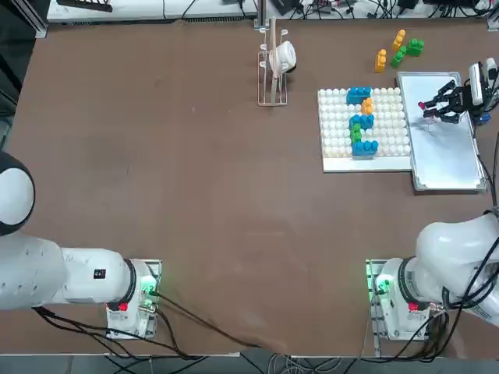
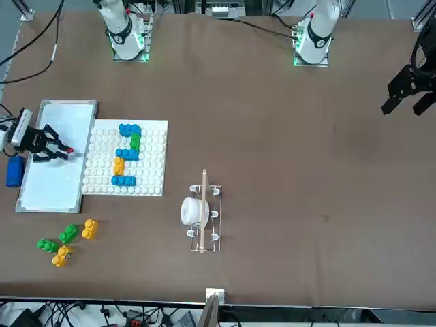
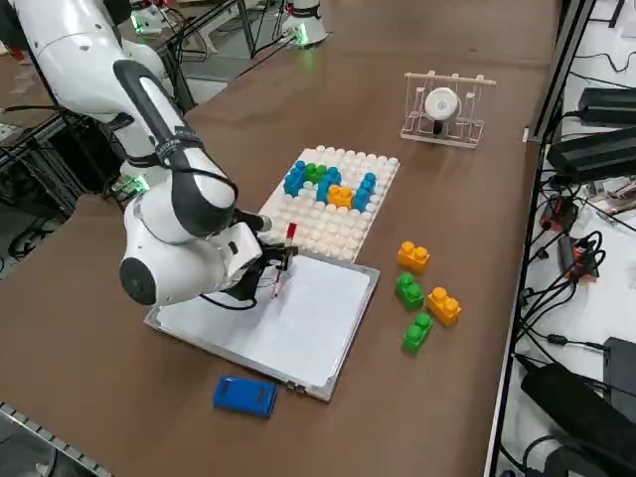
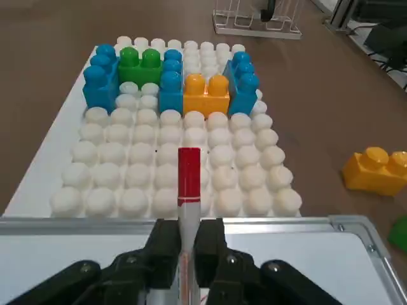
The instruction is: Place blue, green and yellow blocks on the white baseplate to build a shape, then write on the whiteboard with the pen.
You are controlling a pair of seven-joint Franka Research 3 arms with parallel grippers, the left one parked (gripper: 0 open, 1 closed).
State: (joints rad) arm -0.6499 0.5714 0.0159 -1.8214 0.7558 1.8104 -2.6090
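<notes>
Now the right end effector [image 4: 186, 254] grips the pen [image 4: 188, 190] upright over the whiteboard [image 3: 298, 328].

A: Where does the top view sit?
B: Overhead, looking straight down, arm bases along its bottom edge; the baseplate [image 1: 365, 128] lies at upper right.
A: And the front one?
B: Across the table, facing the robot, high up; bases at its top, the same baseplate [image 2: 127, 158] at left.
A: The side view?
B: Raised at the robot's right, looking diagonally over the whiteboard [image 3: 280, 320] and baseplate [image 3: 331, 204], nearer than the first two.
A: The wrist?
B: Closest, looking past the right gripper [image 4: 186, 249] and pen [image 4: 189, 184] to the baseplate [image 4: 172, 165], which all four share.
</notes>
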